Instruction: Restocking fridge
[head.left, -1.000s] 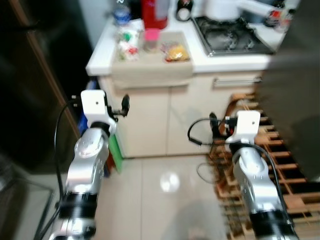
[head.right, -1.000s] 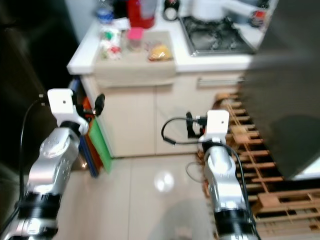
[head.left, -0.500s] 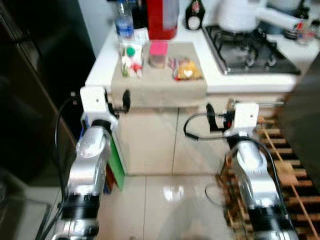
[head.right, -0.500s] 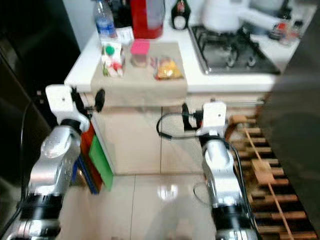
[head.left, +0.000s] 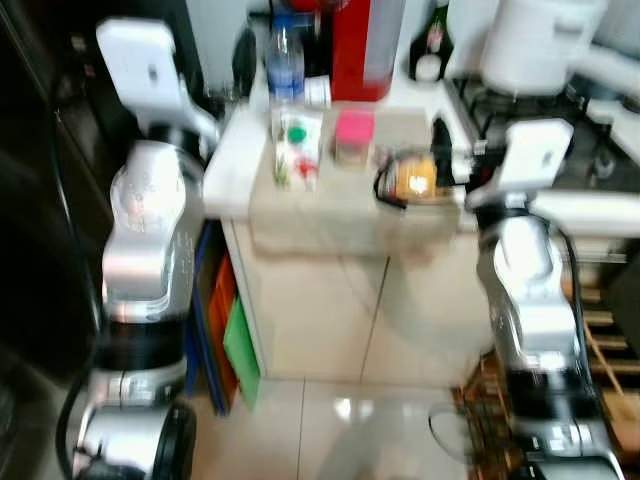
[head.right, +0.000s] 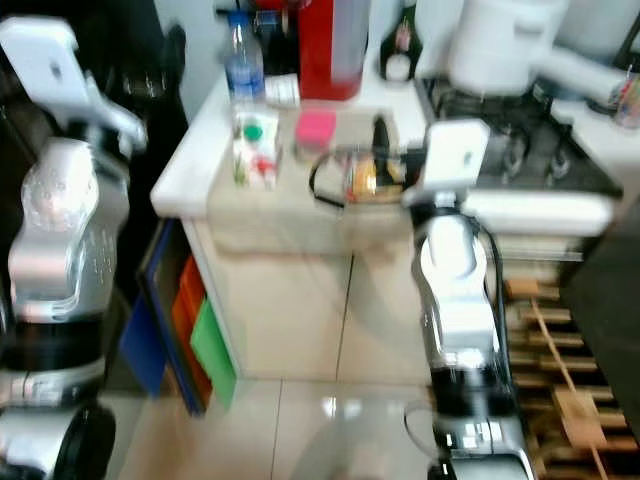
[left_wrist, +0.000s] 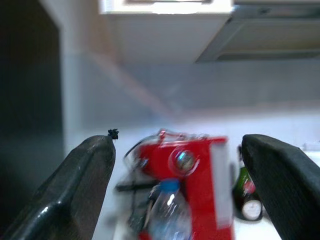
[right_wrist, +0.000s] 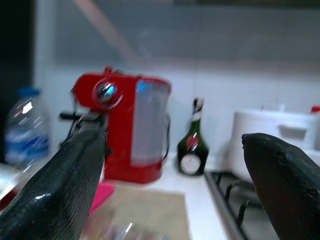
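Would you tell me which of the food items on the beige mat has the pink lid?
It is the small jar in the middle of the row, topped with a pink lid. The white carton beside it has a green cap, and the yellow packet has no lid.

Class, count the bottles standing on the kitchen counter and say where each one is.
2. A clear water bottle with a blue cap stands left of the red appliance; a dark green bottle stands to its right, beside the stove. Others may be hidden behind.

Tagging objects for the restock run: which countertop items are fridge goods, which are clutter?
Likely job items:
white carton with green cap
pink-lidded tub
yellow food packet
clear plastic water bottle

Lying about:
red coffee machine
dark green bottle
white pot
gas hob
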